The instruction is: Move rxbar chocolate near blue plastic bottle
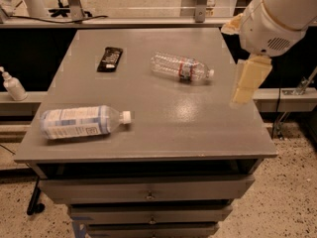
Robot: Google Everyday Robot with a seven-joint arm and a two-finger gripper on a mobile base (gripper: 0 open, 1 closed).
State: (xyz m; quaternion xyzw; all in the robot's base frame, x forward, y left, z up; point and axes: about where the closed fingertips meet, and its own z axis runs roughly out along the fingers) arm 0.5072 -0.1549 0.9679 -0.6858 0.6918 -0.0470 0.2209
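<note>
Blue plastic bottle [79, 122] lies on its side, front left of the surface [163, 128]. Rxbar chocolate [110, 59] lies flat further back, well apart from it. Gripper [250, 81] hangs over the right edge, open or closed cannot tell; whole move remains.

We see a grey table [163, 138] with drawers [148, 188] under its front edge, on speckled floor [287, 202]. A pale rail [148, 23] runs beyond the far edge. Off the left edge, a white pump bottle [12, 85] stands on a ledge [20, 100]. The gripper [242, 95] hangs over the right edge.
</note>
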